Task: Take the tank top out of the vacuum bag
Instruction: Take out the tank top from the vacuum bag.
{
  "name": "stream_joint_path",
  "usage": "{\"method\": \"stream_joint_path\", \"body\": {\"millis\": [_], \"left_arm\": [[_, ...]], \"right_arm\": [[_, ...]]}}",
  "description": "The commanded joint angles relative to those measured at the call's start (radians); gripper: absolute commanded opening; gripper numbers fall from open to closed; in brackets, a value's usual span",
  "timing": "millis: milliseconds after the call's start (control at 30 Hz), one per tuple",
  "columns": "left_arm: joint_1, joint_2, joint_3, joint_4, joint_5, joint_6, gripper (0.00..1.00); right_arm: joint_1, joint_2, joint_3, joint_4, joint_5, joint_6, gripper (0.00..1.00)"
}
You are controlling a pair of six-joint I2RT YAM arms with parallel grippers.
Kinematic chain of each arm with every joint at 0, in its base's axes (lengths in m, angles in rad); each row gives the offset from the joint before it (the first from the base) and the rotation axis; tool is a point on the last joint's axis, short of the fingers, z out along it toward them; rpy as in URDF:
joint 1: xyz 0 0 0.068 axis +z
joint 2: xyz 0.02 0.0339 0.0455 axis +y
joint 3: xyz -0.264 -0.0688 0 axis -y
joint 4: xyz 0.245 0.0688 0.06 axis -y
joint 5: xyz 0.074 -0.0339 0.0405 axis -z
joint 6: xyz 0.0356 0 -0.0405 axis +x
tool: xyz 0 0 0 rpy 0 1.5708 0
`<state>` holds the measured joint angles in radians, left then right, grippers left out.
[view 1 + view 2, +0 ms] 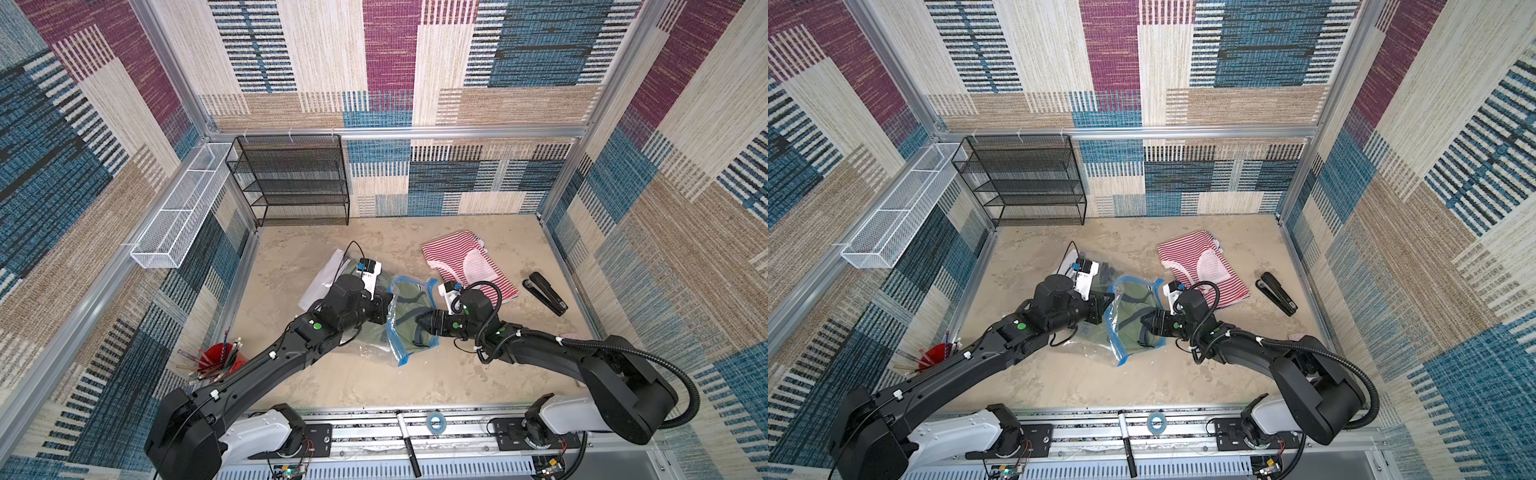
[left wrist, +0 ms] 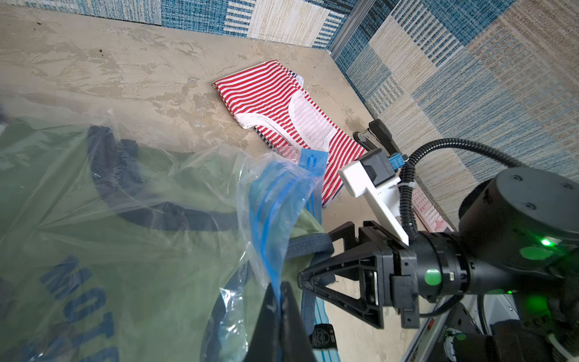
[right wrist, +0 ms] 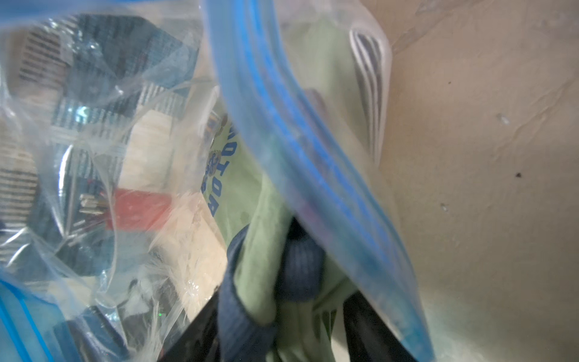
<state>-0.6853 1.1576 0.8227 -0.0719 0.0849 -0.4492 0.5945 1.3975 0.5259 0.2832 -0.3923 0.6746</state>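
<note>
The clear vacuum bag [image 1: 376,347] with its blue zip strip [image 2: 272,200] lies mid-table in both top views. Inside it is the green tank top [image 1: 409,307] with navy trim, and a strap pokes out of the open mouth. My left gripper [image 2: 279,286] is shut on the bag's blue zip edge and holds one lip up. My right gripper [image 2: 316,254] is at the mouth, open, with the navy strap [image 3: 300,266] and green cloth [image 3: 266,219] lying loose between its spread fingers [image 3: 366,326].
A red-and-white striped garment [image 1: 469,262] lies folded behind the right arm, with a black stapler [image 1: 546,293] to its right. A red cup of pencils [image 1: 216,361] stands front left. A black mesh shelf [image 1: 291,183] and a white wire basket [image 1: 178,216] line the back left.
</note>
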Motion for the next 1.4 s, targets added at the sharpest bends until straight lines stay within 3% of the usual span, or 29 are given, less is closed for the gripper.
{"method": "stream_joint_path", "body": {"millis": [0, 367, 433, 467, 533, 767, 1100, 1367], "left_arm": [[0.001, -0.003, 0.002, 0.026, 0.003, 0.006, 0.00], [0.001, -0.003, 0.005, 0.021, 0.005, 0.003, 0.00], [0.001, -0.001, 0.004, 0.026, 0.007, 0.001, 0.00], [0.001, -0.001, 0.002, 0.031, 0.007, -0.003, 0.00], [0.001, -0.001, 0.000, 0.040, 0.000, -0.006, 0.00], [0.006, 0.019, 0.028, 0.020, -0.068, -0.009, 0.00], [0.029, -0.011, 0.016, 0.019, -0.070, 0.047, 0.00], [0.036, -0.033, 0.007, -0.013, -0.071, 0.068, 0.00]], "right_arm": [[0.001, 0.034, 0.006, 0.084, -0.028, -0.016, 0.60], [0.026, 0.139, 0.088, 0.131, -0.047, -0.017, 0.58], [0.028, 0.168, 0.119, 0.110, -0.048, -0.022, 0.48], [0.030, 0.179, 0.128, 0.108, -0.052, -0.023, 0.38], [0.032, 0.192, 0.140, 0.104, -0.055, -0.023, 0.01], [0.039, 0.066, 0.171, 0.011, -0.084, -0.052, 0.00], [0.037, -0.141, 0.384, -0.398, -0.089, -0.025, 0.00], [-0.006, -0.302, 0.527, -0.538, -0.158, 0.146, 0.00]]}}
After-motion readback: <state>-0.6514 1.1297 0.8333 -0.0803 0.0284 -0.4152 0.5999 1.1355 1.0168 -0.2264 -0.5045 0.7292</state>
